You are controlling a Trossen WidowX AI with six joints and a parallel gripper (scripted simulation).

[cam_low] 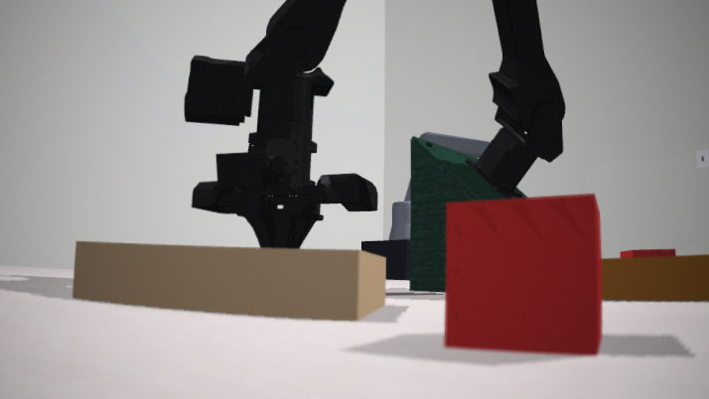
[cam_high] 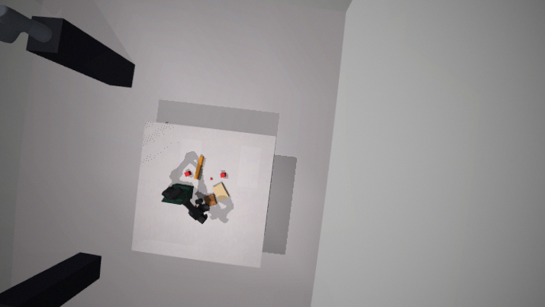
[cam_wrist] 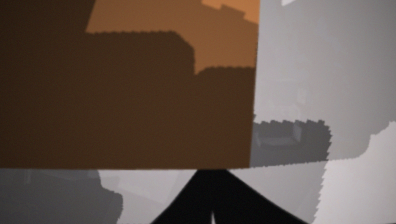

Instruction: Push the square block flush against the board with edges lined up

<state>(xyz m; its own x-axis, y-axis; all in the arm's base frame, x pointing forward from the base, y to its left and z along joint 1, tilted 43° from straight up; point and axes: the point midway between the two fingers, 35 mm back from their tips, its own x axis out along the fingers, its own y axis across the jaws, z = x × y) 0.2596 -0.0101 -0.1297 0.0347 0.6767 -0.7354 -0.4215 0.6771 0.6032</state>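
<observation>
The square block (cam_high: 210,199) (cam_wrist: 150,110) is orange-brown and lies flat, partly in the arm's shadow. The tan board (cam_high: 220,192) (cam_low: 218,280) lies flat beside it, on the right in the top view. The two are very close there, but I cannot tell whether a whole side touches. The block is hidden in the exterior view, and the board is out of the wrist view. My gripper (cam_high: 204,207) (cam_low: 280,246) (cam_wrist: 210,173) is shut and empty, pointing down. Its tips are low, at the block's side away from the board, near one corner. Contact is unclear.
An orange bar (cam_high: 199,167) (cam_low: 655,280) lies farther off. One red cube (cam_high: 223,175) (cam_low: 521,278) stands near the board, and another red cube (cam_high: 188,173) is beside the bar. A tiny red piece (cam_high: 211,179) lies between them. A dark green wedge (cam_low: 428,228) stands by the arm.
</observation>
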